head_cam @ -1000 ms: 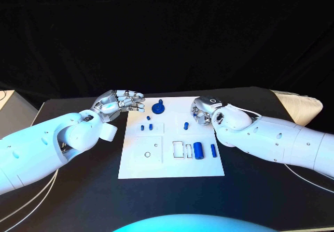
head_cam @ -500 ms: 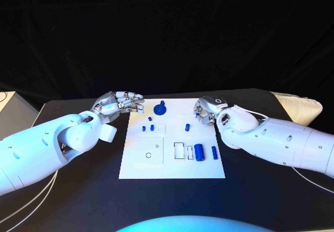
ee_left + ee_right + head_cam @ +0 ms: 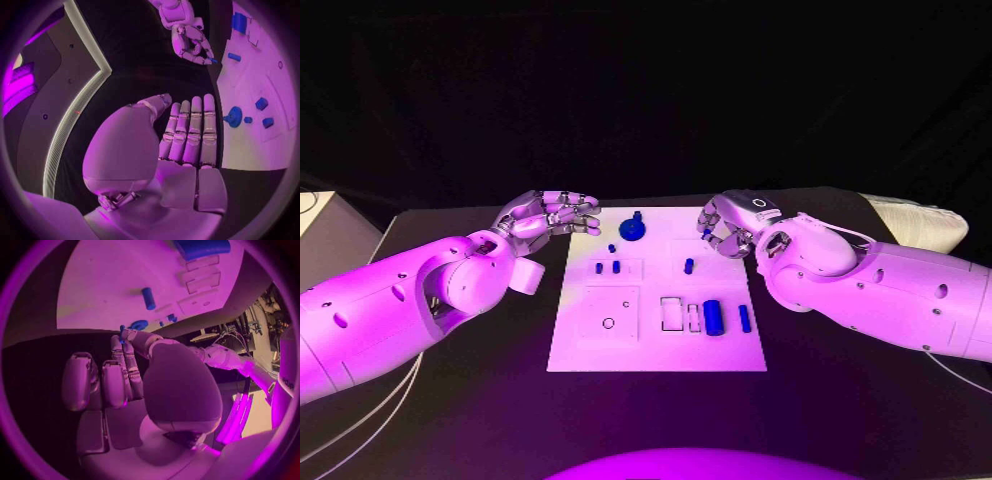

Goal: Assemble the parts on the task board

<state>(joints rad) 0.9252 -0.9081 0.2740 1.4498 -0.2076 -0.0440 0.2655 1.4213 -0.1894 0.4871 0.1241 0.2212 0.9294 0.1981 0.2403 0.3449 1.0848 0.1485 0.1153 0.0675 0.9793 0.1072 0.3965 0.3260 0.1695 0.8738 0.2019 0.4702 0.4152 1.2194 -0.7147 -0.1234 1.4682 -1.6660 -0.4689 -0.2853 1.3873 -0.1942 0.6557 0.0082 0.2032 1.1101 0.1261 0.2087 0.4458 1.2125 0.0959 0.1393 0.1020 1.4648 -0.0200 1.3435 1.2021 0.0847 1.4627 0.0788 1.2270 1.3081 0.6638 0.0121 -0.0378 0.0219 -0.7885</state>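
Raising the right hand (image 3: 730, 222) quickly at the far right edge of the task board (image 3: 661, 350), with no part set down yet.

Found the left hand (image 3: 548, 213) unmoved at the board's far left corner, fingers drawn together on nothing. Noted what seemed a small blue bit (image 3: 122, 329) pinched at the right hand's fingertips, though too tiny to be sure, so judged placement as pending. Counted seven parts on the board, lying as before: one knob (image 3: 633, 229), one peg (image 3: 688, 265), one thick cylinder (image 3: 714, 316), one slim bar (image 3: 744, 318) and three small studs (image 3: 599, 267). Counted one board on one worktop (image 3: 473, 400), and two hands.
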